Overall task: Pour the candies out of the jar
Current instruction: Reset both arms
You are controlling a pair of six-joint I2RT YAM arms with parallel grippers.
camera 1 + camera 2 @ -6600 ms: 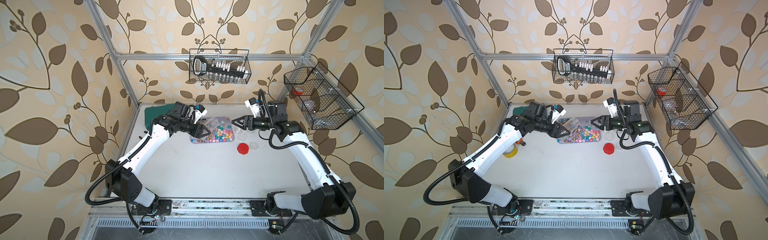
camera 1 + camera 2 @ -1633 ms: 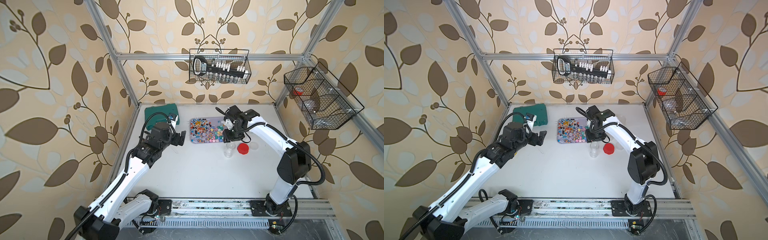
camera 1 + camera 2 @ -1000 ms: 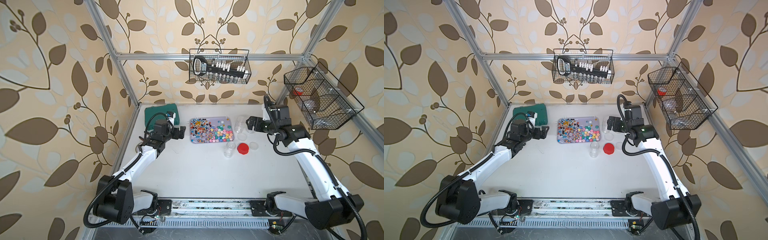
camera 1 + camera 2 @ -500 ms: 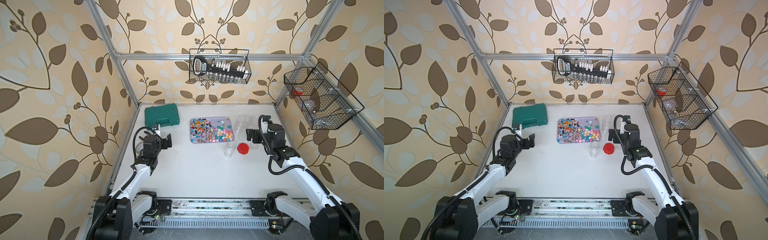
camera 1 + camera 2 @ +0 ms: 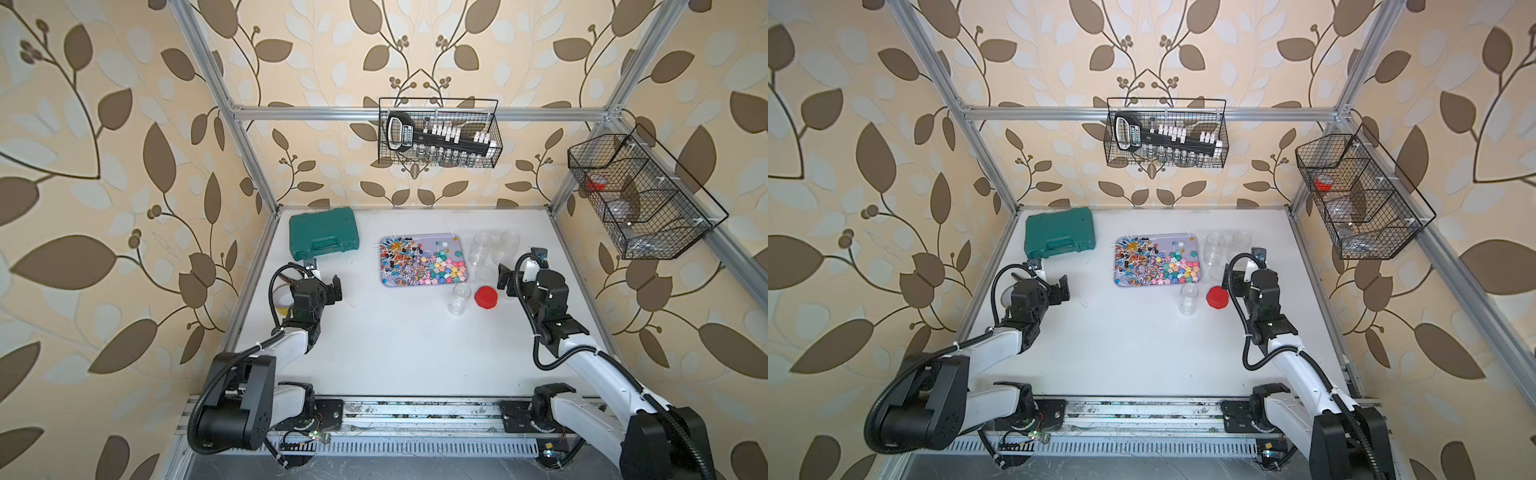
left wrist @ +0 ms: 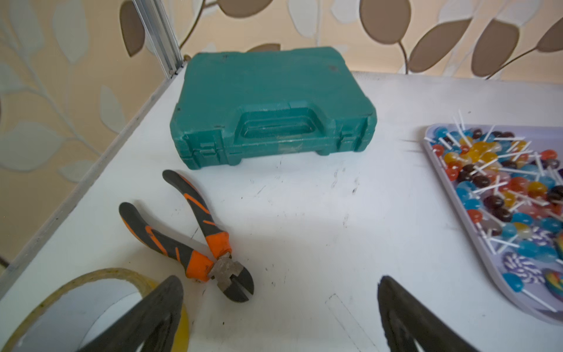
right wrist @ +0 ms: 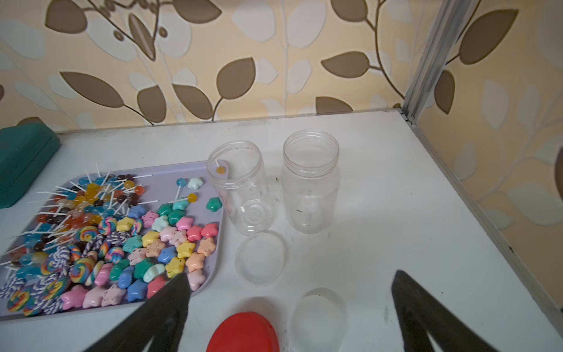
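Sitting high behind the candies [image 5: 422, 267], the black holder [image 5: 453, 141] bears an illegible label [image 5: 401, 134].

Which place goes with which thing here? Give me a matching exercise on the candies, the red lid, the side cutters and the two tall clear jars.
Things
1. candies
2. red lid
3. side cutters
4. two tall clear jars

Places
A. standing upright with no lids on, beside the lilac tray
B. lying on the table near the green tool case
C. spread over the lilac tray
D. flat on the table next to a small clear jar

Pairs: 1-C, 2-D, 3-B, 4-A
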